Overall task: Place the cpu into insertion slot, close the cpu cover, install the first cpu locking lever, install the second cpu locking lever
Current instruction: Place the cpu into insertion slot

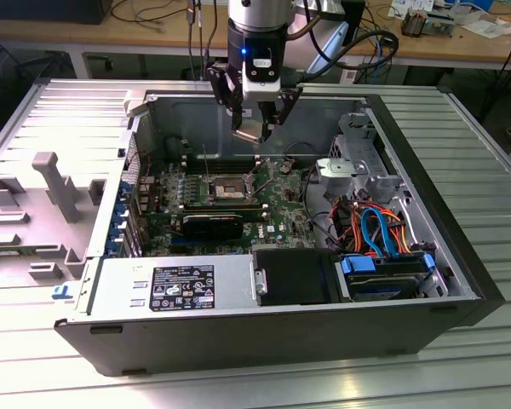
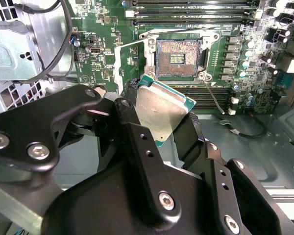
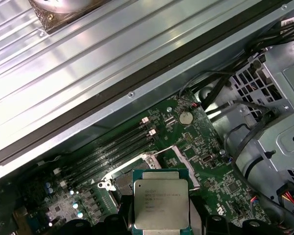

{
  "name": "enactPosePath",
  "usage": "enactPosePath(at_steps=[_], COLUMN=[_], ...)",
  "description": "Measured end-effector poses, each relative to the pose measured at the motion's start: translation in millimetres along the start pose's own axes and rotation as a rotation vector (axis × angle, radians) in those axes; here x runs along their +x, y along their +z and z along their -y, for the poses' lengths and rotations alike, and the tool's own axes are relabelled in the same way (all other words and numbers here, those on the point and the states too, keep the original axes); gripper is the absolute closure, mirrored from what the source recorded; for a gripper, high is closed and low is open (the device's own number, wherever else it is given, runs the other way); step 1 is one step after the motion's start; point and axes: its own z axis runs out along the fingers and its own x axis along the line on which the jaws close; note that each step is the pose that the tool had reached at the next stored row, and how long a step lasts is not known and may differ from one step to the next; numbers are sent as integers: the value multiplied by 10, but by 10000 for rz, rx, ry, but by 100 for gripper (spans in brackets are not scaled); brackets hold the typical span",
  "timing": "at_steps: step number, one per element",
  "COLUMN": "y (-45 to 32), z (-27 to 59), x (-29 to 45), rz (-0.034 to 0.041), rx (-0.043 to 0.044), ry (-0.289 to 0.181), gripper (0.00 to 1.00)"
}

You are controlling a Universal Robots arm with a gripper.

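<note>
My gripper hangs over the open computer case, shut on the cpu, a small square chip with a silver-grey top. The second wrist view shows the cpu tilted, pinched by its edges between the black fingers. It is held above and to one side of the insertion slot. The slot's dark centre is bare, with green board around it. The cpu cover stands swung open at the slot's side, and a thin lever wire sticks out near it. In the first wrist view the cpu hides most of the insertion slot.
Long black memory slots run beside the socket. A black fan shroud, a silver power supply and a drive with coloured cables fill the case's near side. A grey plastic part lies on the exterior view's left.
</note>
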Motion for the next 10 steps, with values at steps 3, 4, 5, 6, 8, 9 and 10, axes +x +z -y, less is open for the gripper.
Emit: enactPosePath(at_steps=[3, 4, 5, 6, 8, 9, 10], y=[0, 1, 1, 1, 1, 2, 2], z=[0, 0, 0, 0, 0, 0, 0], x=[0, 0, 0, 0, 0, 0, 0], rz=[1, 2, 2, 2, 4, 4, 5], rx=[0, 0, -1, -1, -1, -2, -1], ry=[30, 39, 48, 56, 73, 90, 103], gripper=[46, 46, 46, 46, 46, 46, 46])
